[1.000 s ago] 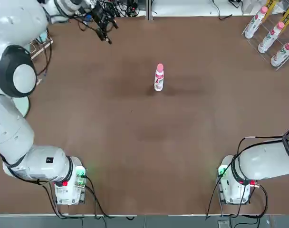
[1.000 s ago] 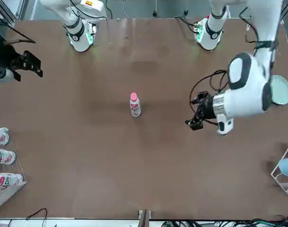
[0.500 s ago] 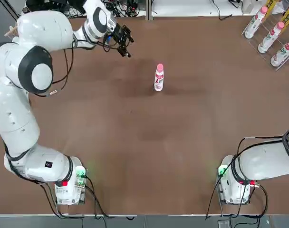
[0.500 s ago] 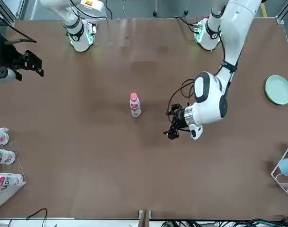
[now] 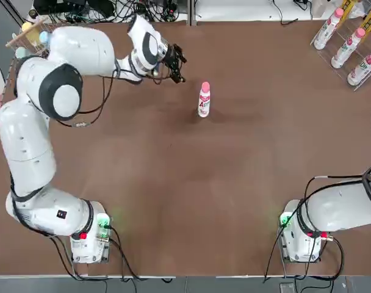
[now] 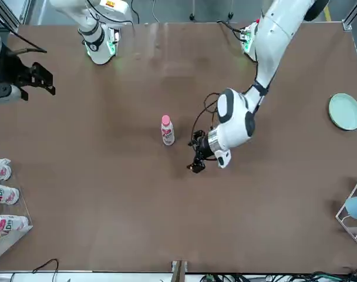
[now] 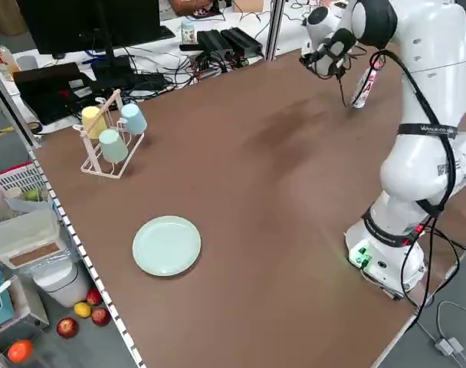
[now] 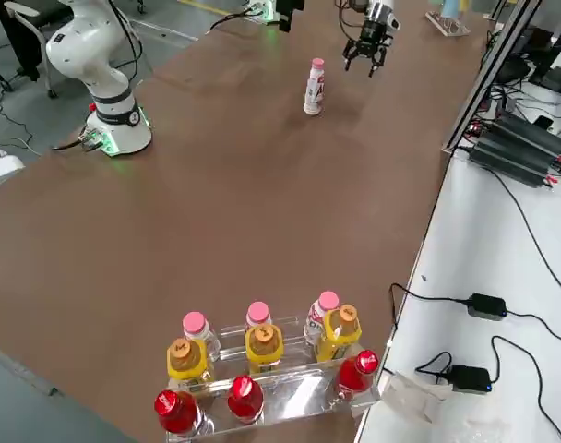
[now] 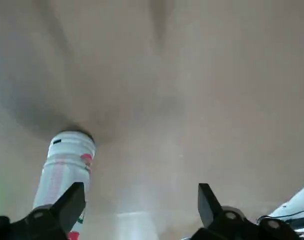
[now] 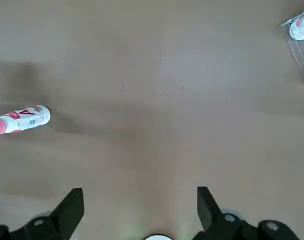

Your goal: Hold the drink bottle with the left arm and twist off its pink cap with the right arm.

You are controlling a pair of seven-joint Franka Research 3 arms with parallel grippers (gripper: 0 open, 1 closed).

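Bottle (image 5: 204,101): upright mid-table, pink cap (image 5: 205,86) on, untouched. Lies just beside left gripper (image 5: 177,63), outside jaws, off one fingertip (image 9: 72,202) in wrist view.
Left gripper: jaws apart, empty, close above table near bottle.
Right gripper (image 6: 42,80): jaws apart, empty, raised well apart from bottle.
Rack (image 5: 350,46): like bottles, far table corner on right arm's side.

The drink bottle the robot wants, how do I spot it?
Look at the brown table, near its far middle. The drink bottle stands alone, upright, beside the open left gripper. Its lookalikes with pink caps sit in a clear rack at the corner.
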